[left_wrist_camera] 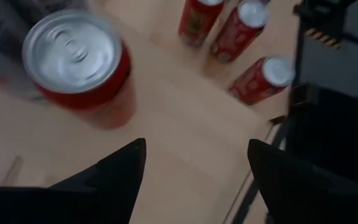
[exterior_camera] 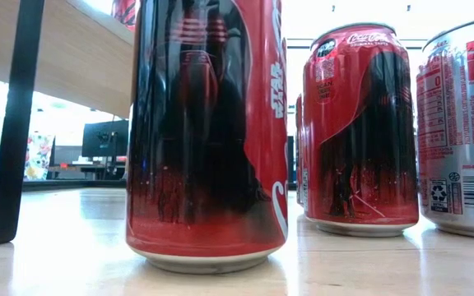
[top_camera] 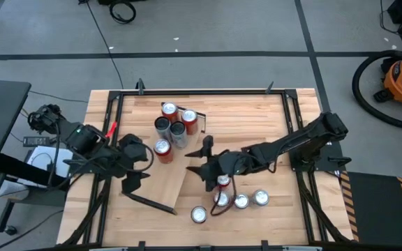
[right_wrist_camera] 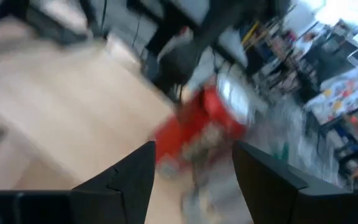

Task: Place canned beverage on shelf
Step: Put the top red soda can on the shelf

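Left fingers: apart, nothing between them. They hang over the left part of the worktop, tips aimed toward the middle.

Just ahead of them stands a red can. It is upright, with a plain silver lid, the pull tab lying flat, and a glossy red wall below the rim. From above, this can sits on the shelf, nearest me of a cluster of five. The other four are two red-sided cans and two silver-grey ones, packed close toward the shelf's far end.

Shelf: a long pale wood plank lying skewed across the worktop, with a thin dark bar along the near short end. From table height the plank shows overhead, carried on a black leg.

Right fingers: also apart and gripping nothing. From above they are near the worktop's middle, just beside the shelf's long edge and pointing at it. A blurred red can shows beyond their tips, not between them. I can't tell which can it is.

A small red can stands close by my right wrist. A row of four more stands on the worktop's near side, lids up.

At table height the closest one is red with a dark figure printed down its side. A second like it stands behind, and a silver-sided can is at the edge.
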`<state>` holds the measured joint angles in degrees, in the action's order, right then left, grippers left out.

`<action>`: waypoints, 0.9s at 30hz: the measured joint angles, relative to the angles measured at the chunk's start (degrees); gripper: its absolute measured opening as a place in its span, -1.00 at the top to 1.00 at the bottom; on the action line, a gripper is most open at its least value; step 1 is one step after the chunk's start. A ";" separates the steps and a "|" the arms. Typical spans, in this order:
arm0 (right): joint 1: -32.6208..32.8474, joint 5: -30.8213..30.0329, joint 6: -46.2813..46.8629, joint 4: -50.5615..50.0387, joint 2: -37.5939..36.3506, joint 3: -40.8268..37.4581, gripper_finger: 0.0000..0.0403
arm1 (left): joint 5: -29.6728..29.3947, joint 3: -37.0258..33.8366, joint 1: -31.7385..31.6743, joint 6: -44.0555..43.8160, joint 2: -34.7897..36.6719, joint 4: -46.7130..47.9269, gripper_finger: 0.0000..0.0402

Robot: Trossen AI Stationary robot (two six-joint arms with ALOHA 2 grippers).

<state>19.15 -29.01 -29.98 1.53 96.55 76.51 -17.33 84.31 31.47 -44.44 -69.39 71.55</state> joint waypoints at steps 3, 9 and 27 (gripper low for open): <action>1.16 -3.12 -1.36 -5.12 4.94 6.84 -0.07 | -0.48 -0.02 0.21 -0.13 -0.02 2.88 -0.45; 1.72 -7.77 -4.96 -13.39 15.19 20.03 -0.06 | -1.29 -0.07 0.26 -0.52 -0.02 9.26 -0.45; -2.82 -8.82 1.67 -15.30 17.67 21.86 -0.06 | -20.33 -8.92 0.15 -7.35 -0.02 14.19 -0.45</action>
<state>16.33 -37.83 -28.31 -13.77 114.21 98.37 -37.66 75.40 31.62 -51.79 -69.41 85.73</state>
